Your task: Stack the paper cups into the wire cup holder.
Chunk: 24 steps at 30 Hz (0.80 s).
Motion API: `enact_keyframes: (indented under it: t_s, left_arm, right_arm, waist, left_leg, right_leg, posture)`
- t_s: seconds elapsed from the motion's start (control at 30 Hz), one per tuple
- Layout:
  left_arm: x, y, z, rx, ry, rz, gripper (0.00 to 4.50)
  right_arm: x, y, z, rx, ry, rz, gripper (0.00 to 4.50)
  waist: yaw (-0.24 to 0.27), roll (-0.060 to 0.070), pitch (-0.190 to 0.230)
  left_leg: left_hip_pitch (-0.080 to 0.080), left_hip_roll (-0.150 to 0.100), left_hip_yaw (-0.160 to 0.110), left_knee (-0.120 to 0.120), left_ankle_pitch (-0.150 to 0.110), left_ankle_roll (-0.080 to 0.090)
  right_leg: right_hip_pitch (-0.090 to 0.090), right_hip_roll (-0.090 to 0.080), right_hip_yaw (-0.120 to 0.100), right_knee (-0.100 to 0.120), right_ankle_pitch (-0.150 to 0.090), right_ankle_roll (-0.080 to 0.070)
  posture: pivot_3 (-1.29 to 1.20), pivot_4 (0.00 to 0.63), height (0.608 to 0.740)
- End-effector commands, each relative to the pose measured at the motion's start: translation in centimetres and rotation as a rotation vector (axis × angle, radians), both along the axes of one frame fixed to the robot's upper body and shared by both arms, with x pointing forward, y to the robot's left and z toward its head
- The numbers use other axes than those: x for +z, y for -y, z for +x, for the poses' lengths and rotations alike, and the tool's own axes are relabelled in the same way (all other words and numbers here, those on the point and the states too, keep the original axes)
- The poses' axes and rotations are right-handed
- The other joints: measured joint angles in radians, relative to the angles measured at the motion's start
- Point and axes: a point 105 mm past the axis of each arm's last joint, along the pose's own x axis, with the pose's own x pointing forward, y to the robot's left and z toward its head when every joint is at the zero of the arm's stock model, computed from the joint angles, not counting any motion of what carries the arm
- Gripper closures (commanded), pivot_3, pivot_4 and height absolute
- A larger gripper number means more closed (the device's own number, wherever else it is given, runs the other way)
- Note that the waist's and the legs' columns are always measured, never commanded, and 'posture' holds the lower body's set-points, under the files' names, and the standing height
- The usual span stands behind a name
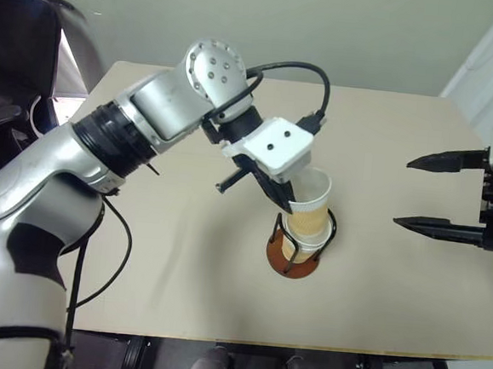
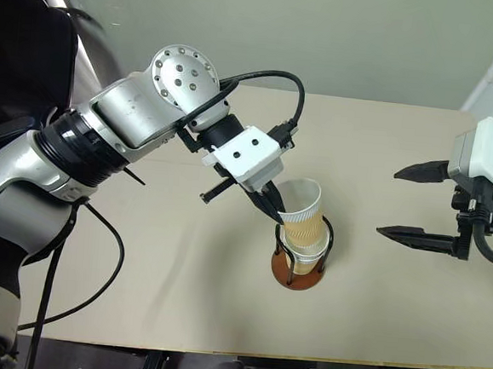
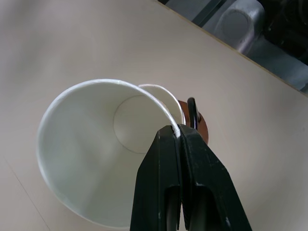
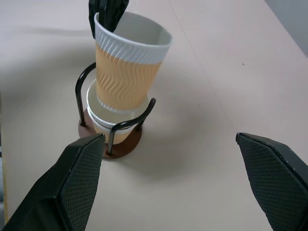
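A tan-yellow paper cup (image 1: 313,208) with a white rim hangs tilted over the wire cup holder (image 1: 296,264). Its bottom sits inside the rim of another paper cup (image 4: 102,119) standing between the holder's black wire loops on the reddish-brown base. My left gripper (image 3: 178,131) is shut on the upper cup's rim, one finger inside and one outside. My right gripper (image 1: 402,192) is open and apart from the holder on the right, holding nothing and pointing toward the cups.
The beige table (image 1: 181,256) carries the holder near its middle. Its front edge runs close to me and its right edge lies beyond my right gripper. A dark chair (image 1: 17,64) stands past the table's left end.
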Motion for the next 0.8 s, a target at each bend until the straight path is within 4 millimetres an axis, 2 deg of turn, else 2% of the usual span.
enact_keyframes:
  t_s: [0.03,0.43,0.53,0.8]
  left_arm:
    - [0.6,-0.2,-0.1,-0.034,0.045,0.036,4.5]
    - [-0.3,0.6,0.1,-0.05,0.028,0.042,4.5]
    - [-0.2,0.9,0.1,-0.057,0.028,0.036,3.85]
    - [0.5,1.2,0.9,-0.03,0.046,-0.006,0.97]
  right_arm:
    - [1.5,-0.3,-0.5,0.001,0.076,-0.005,0.03]
    - [1.4,-0.3,-0.3,-0.014,0.08,-0.001,0.03]
    - [1.4,-0.3,-0.4,-0.017,0.079,-0.004,0.0]
    - [1.2,-0.2,-0.2,-0.021,0.078,-0.006,0.0]
  waist:
    - [0.0,0.0,0.0]
    - [0.001,0.0,0.0]
    - [0.002,0.0,0.0]
    - [0.003,0.0,0.0]
  left_leg:
    - [0.0,0.0,0.0,0.0,0.0,0.0]
    - [-0.001,0.0,0.0,0.003,0.0,0.001]
    - [-0.002,0.0,0.0,0.005,-0.001,0.001]
    - [-0.004,0.0,0.0,0.014,-0.004,0.004]
  right_leg:
    - [0.0,0.0,0.0,0.0,0.0,0.0]
    - [0.0,0.0,0.0,0.002,0.0,0.001]
    - [0.0,0.0,0.0,0.003,-0.001,0.001]
    - [0.0,0.0,0.0,0.003,-0.001,0.003]
  posture:
    - [0.0,0.15,0.74]
    - [0.0,0.15,0.74]
    - [0.0,0.15,0.74]
    - [0.0,0.15,0.74]
